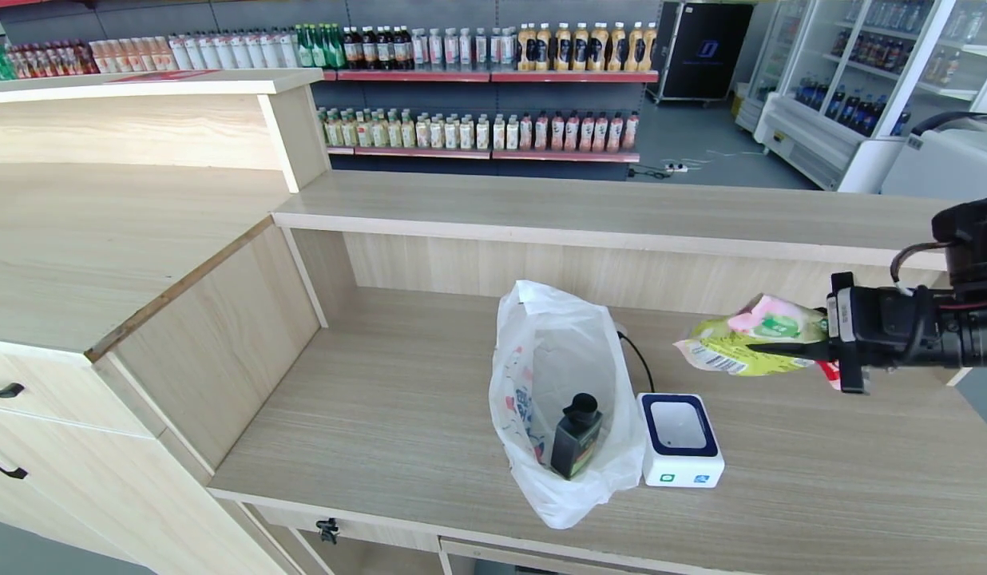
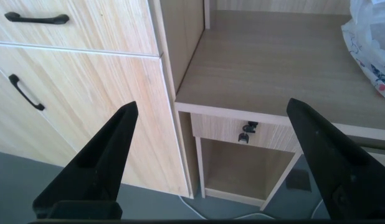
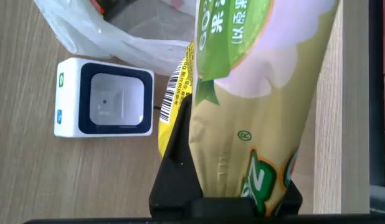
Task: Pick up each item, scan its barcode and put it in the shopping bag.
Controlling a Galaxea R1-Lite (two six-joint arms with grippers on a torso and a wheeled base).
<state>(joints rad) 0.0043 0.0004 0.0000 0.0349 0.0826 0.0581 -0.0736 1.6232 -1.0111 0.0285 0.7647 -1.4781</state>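
Grips green-and-pink foil snack pouch (image 3: 261,81) in right gripper (image 1: 769,349), left gripper (image 2: 211,106) agape. Has bagged dark bottle; must scan, bag pouch.

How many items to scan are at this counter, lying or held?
2. A dark bottle with a black cap stands inside the white plastic shopping bag; a green-and-pink snack packet is held by the right gripper. The bag may hide more.

Under the right claw (image 1: 769,349) and off to its left, on the pale wood-grain counter (image 1: 398,415): a white scanner (image 1: 679,439), window up, then farther left and against it an upright white plastic shopping bag (image 1: 541,343), a black cable (image 1: 639,355) trailing behind both.
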